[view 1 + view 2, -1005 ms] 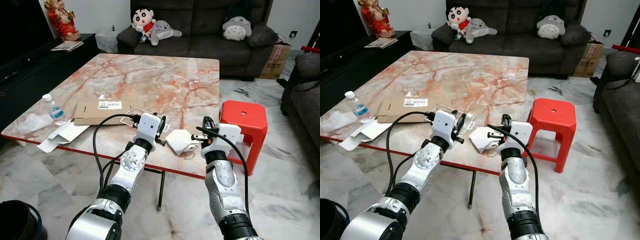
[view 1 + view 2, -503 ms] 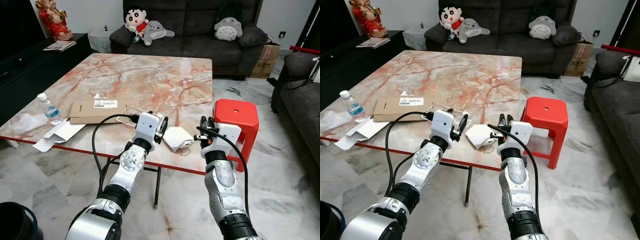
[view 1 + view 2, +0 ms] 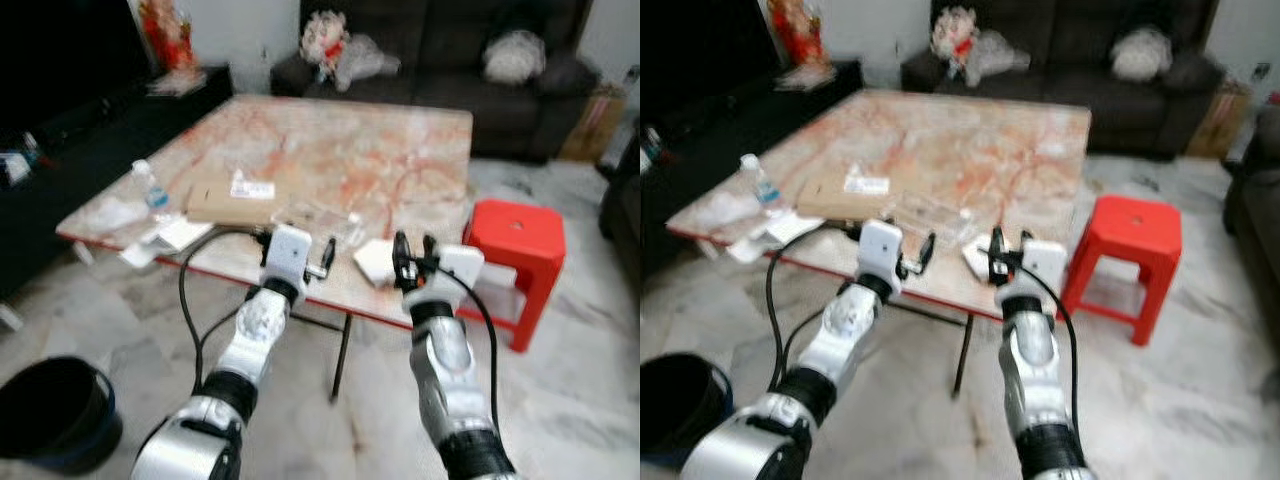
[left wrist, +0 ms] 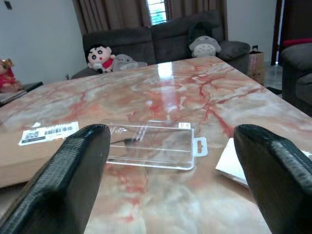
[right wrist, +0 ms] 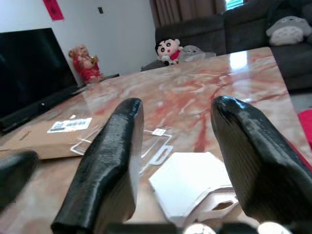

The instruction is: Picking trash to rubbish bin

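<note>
While both the left gripper (image 3: 322, 257) and right gripper (image 3: 410, 258) hang wide open and empty, white paper trash (image 3: 374, 259) lies at the table's (image 3: 400, 160) near edge; nothing seems binned yet.

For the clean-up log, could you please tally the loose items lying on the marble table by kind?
Water bottle: 1
Flat cardboard piece: 1
Clear plastic blister pack: 1
White folded carton: 1
White paper scraps by the bottle: too blurred to count
Total: 4 countable items

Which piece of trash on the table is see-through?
The clear plastic package, lying flat beside the brown cardboard. The white paper isn't see-through.
</note>
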`<state>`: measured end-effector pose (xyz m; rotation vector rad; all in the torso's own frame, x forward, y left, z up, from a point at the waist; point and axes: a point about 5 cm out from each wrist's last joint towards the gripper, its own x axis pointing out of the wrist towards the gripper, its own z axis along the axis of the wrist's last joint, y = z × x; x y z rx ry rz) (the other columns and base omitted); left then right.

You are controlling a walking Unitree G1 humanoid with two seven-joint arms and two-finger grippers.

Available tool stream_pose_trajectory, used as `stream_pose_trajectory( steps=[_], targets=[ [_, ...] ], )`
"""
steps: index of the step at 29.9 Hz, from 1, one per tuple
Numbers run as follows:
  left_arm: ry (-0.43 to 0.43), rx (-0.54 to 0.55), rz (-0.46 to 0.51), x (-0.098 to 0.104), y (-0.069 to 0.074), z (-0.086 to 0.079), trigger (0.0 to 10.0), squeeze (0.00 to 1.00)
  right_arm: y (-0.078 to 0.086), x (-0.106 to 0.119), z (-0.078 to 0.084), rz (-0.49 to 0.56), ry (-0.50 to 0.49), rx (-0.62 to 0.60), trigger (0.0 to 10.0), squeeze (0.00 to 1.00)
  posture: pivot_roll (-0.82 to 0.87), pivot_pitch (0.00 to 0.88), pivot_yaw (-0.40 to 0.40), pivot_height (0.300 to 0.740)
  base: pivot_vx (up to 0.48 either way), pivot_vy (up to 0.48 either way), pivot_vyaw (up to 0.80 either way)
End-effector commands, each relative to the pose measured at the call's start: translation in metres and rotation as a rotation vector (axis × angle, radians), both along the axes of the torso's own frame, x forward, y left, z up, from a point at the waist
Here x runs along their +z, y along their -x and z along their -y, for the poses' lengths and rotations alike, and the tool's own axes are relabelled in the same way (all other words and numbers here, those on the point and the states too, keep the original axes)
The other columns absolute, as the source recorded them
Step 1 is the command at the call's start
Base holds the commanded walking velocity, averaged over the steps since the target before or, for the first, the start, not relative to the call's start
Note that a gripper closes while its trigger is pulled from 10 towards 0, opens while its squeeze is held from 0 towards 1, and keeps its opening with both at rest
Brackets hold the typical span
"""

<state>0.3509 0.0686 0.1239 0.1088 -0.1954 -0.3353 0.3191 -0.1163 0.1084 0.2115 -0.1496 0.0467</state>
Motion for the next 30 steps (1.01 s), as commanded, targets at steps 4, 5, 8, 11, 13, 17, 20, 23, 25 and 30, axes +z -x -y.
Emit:
stream_pose_trajectory(
  steps=[4,5,8,11,13,17,20,23,25,30],
  targets=[
    [0.002,0.005,0.009,0.005,-0.002,0.001,10.0,1.00,-0.001,0.002,0.001,0.001,-0.006,0.003,10.0,1.00,0.04,0.006,0.029,0.740,0.000,0.000,0.00],
    [0.002,0.005,0.008,0.005,-0.002,0.001,10.0,1.00,-0.001,0.002,0.001,0.000,-0.006,0.003,10.0,1.00,0.04,0.006,0.029,0.740,0.000,0.000,0.00],
    [0.001,0.006,0.008,0.004,-0.003,0.001,10.0,1.00,-0.001,0.002,0.001,-0.001,-0.006,0.004,10.0,1.00,0.04,0.007,0.028,0.740,0.000,0.000,0.00],
    [0.001,0.007,0.007,0.004,-0.003,0.000,10.0,1.00,-0.001,0.001,0.000,-0.003,-0.004,0.005,10.0,1.00,0.04,0.007,0.028,0.740,0.000,0.000,0.00],
    [0.001,0.007,0.007,0.004,-0.003,0.000,10.0,1.00,-0.001,0.001,0.000,-0.003,-0.004,0.005,10.0,1.00,0.04,0.007,0.028,0.740,0.000,0.000,0.00],
    [-0.004,0.009,0.003,0.004,-0.004,-0.003,10.0,1.00,-0.001,0.001,0.000,-0.007,-0.005,0.009,10.0,1.00,0.04,0.007,0.029,0.740,0.000,0.000,0.00],
    [-0.008,0.016,0.003,0.005,-0.005,-0.005,10.0,1.00,-0.001,0.000,-0.001,-0.010,-0.005,0.012,10.0,1.00,0.04,0.009,0.029,0.740,0.000,0.000,0.00],
    [-0.014,0.023,0.003,0.005,-0.006,-0.008,10.0,1.00,-0.001,0.000,-0.001,-0.015,-0.004,0.016,10.0,1.00,0.04,0.009,0.029,0.740,0.000,0.000,0.00],
    [-0.014,0.025,0.002,0.005,-0.006,-0.009,10.0,1.00,-0.001,0.000,-0.001,-0.013,-0.005,0.019,10.0,1.00,0.04,0.010,0.029,0.740,0.000,0.000,0.00],
    [-0.022,0.038,0.001,0.005,-0.007,-0.011,10.0,1.00,-0.001,-0.001,-0.001,-0.022,-0.001,0.013,10.0,1.00,0.04,0.009,0.029,0.740,0.000,0.000,0.00]
  ],
)
